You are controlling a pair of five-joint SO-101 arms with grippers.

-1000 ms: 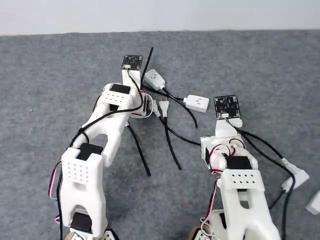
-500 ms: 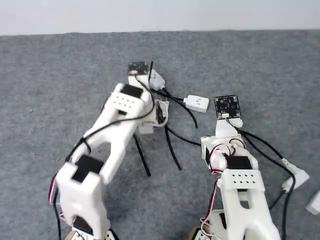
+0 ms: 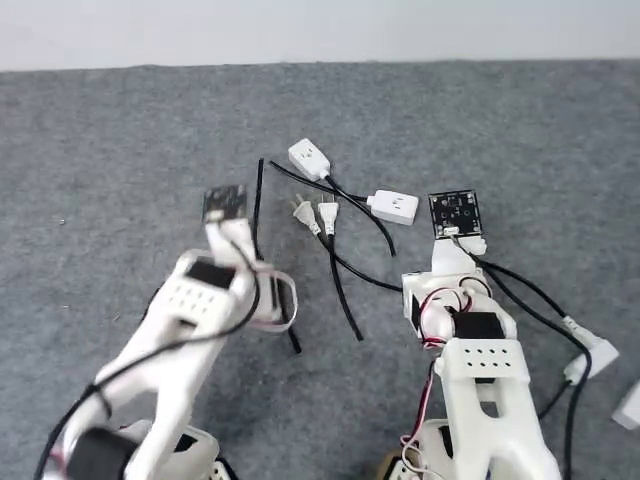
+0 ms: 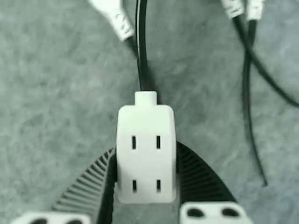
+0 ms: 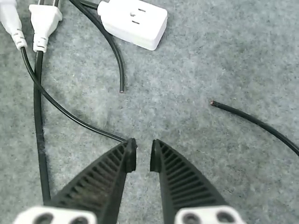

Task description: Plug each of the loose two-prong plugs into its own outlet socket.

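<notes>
My left gripper (image 4: 145,161) is shut on a white outlet socket (image 4: 146,140) with two pairs of slots facing up; its black cable (image 4: 141,51) runs away from me. In the high view this gripper (image 3: 272,303) sits under the left arm, near the table's middle. Two loose two-prong plugs (image 3: 300,212) (image 3: 327,212) lie side by side beyond it. Two more white sockets rest farther back, one (image 3: 308,158) at the rear and one (image 3: 393,205) to its right. My right gripper (image 5: 142,155) hovers shut over bare carpet, short of the right socket (image 5: 133,21) and the plugs (image 5: 44,18).
Black cables (image 3: 340,285) cross the grey carpet between the arms. A loose cable end (image 5: 212,102) lies beside the right gripper. Further white connectors (image 3: 598,355) with cables sit at the near right edge. The carpet's far left is bare.
The left arm has swung back from the plugs toward the near left, carrying the socket and dragging its cable. The right arm has stayed still.
</notes>
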